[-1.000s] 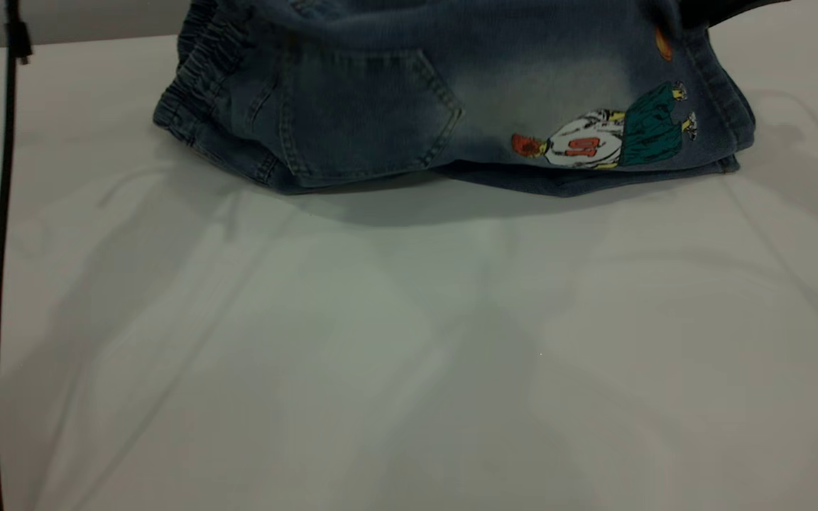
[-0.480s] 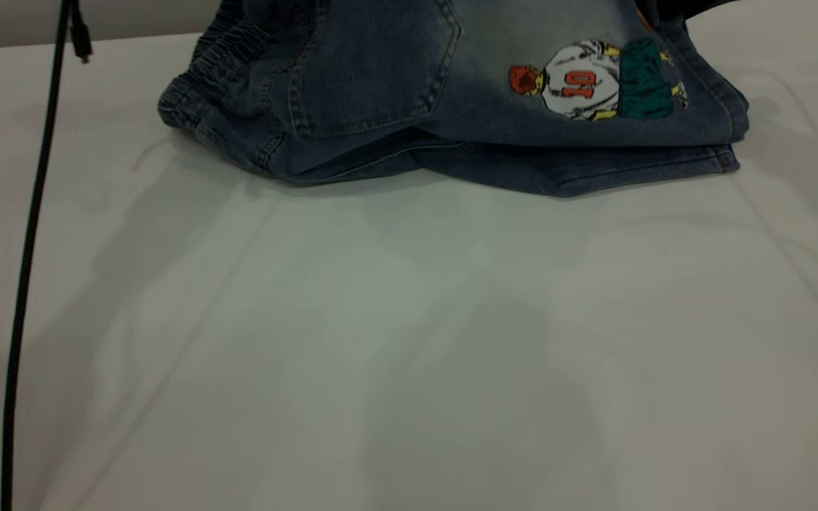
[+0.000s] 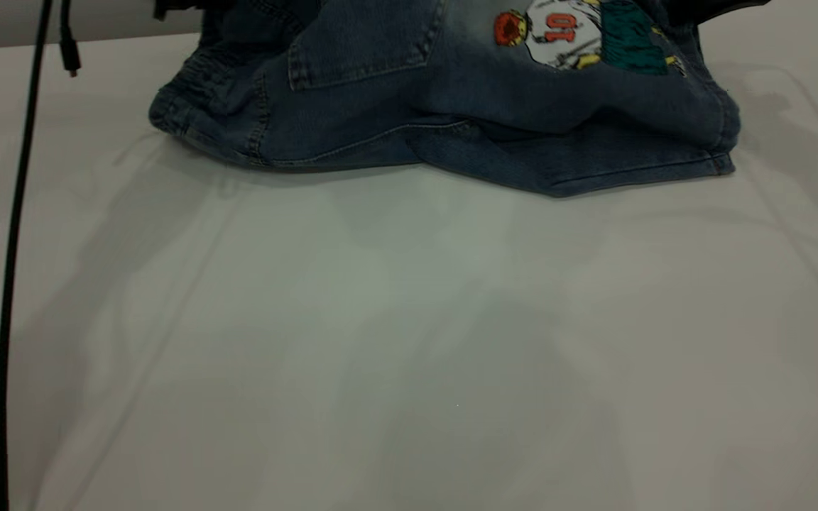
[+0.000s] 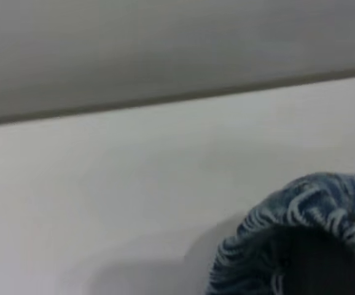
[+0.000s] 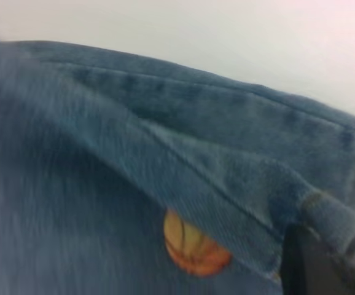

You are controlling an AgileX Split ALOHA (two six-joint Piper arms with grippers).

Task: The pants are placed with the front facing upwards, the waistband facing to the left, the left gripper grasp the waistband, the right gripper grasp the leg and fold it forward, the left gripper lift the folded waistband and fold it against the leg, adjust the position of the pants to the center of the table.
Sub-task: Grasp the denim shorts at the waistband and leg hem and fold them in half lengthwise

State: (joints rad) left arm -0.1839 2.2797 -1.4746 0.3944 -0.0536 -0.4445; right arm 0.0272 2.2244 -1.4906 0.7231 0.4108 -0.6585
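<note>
Pants (image 3: 451,99) raised further vs 0.5 s ago; cartoon print (image 3: 579,35) now at top edge, under right gripper (image 3: 728,6). Left gripper (image 3: 182,7) above waistband (image 3: 203,85). Clamp state of both: closed. First fold mid-way.

You see the gathered denim waistband (image 4: 300,227) bunched in one corner above the pale table (image 4: 104,203), whose far edge meets a grey wall (image 4: 165,43).
</note>
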